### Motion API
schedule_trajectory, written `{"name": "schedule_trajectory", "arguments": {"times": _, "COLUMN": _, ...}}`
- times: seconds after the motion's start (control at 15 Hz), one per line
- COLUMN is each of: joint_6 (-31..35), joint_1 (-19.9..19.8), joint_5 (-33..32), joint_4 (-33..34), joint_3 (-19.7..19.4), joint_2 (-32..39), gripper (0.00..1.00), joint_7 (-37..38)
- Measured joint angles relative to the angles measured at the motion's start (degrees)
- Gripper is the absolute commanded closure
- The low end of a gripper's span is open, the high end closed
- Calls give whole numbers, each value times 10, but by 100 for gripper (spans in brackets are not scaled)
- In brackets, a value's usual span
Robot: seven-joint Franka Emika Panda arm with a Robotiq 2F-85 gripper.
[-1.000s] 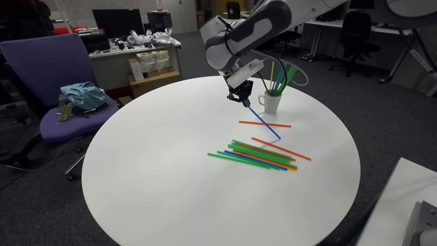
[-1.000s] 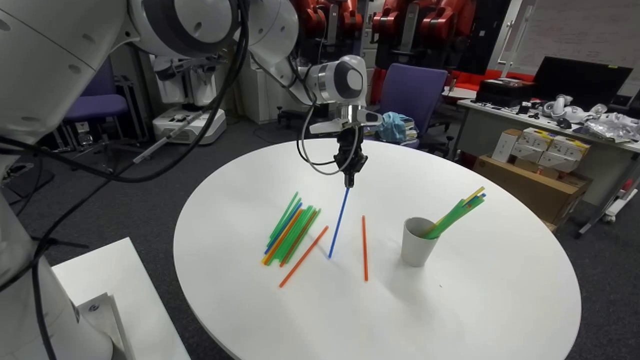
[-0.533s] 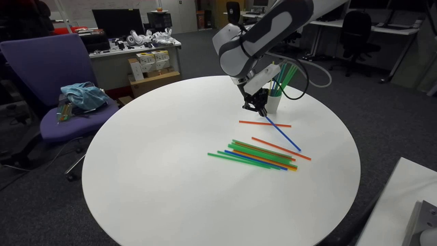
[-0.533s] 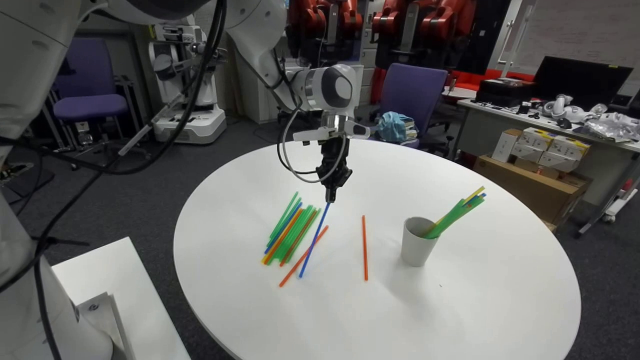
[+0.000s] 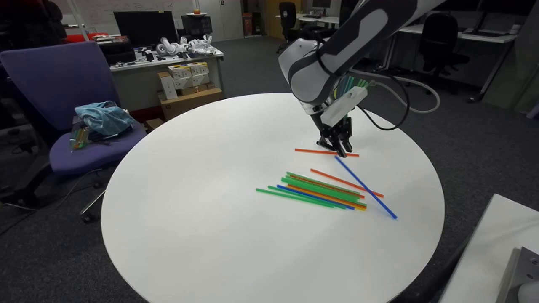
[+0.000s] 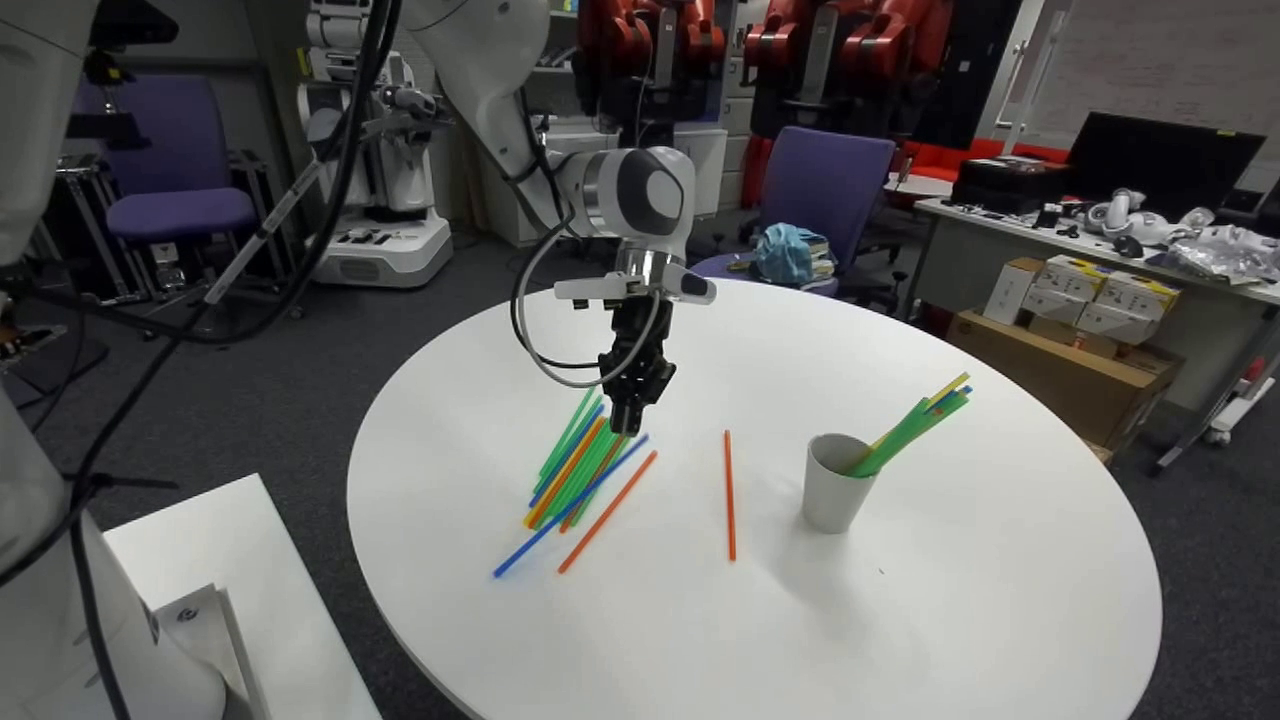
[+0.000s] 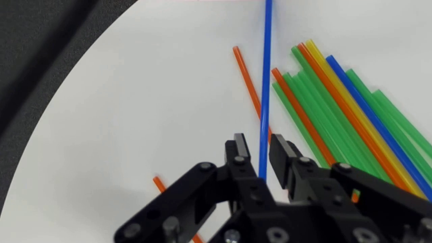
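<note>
My gripper (image 7: 258, 139) is open, its fingertips a small gap apart. A long blue straw (image 7: 266, 67) runs between the fingers in the wrist view, touching neither visibly. In both exterior views the blue straw (image 5: 365, 187) (image 6: 572, 506) lies apart from the fingertips (image 5: 345, 153) (image 6: 626, 430), slanting over or above other straws. An orange straw (image 5: 343, 181) (image 6: 610, 512) passes beneath its line of sight. A pile of mostly green straws (image 5: 313, 188) (image 7: 324, 111), with blue, orange and yellow ones, lies beside it. Whether the blue straw rests flat is unclear.
A white mug (image 6: 832, 498) holds green, yellow and blue straws; the arm hides it in an exterior view, where straw tops (image 5: 346, 84) show. Another orange straw (image 6: 730, 495) lies between mug and pile. The round white table (image 5: 177, 219) has a purple chair (image 5: 63, 84) beside it.
My gripper has moved toward the straw pile and lower. Its fingers have opened and let go of the blue straw, which has swung toward the pile and now lies apart from the fingertips.
</note>
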Motion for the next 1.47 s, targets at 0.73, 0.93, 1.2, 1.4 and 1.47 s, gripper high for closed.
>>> {"name": "schedule_trajectory", "arguments": {"times": 0.73, "joint_6": -24, "joint_1": -18, "joint_5": 33, "joint_4": -21, "joint_3": -10, "joint_2": -48, "gripper": 0, "joint_7": 82}}
{"name": "schedule_trajectory", "arguments": {"times": 0.93, "joint_6": -40, "joint_1": -27, "joint_5": 49, "joint_4": -6, "joint_3": -19, "joint_2": -55, "gripper": 0, "joint_7": 128}}
{"name": "schedule_trajectory", "arguments": {"times": 1.2, "joint_6": -39, "joint_1": -36, "joint_5": 55, "joint_4": 27, "joint_3": -39, "joint_2": -53, "gripper": 0, "joint_7": 214}}
{"name": "schedule_trajectory", "arguments": {"times": 1.4, "joint_6": -37, "joint_1": -50, "joint_5": 74, "joint_4": 65, "joint_3": -46, "joint_2": -44, "gripper": 0, "joint_7": 273}}
{"name": "schedule_trajectory", "arguments": {"times": 1.47, "joint_6": -31, "joint_1": -54, "joint_5": 77, "joint_4": 81, "joint_3": -47, "joint_2": -38, "gripper": 0, "joint_7": 294}}
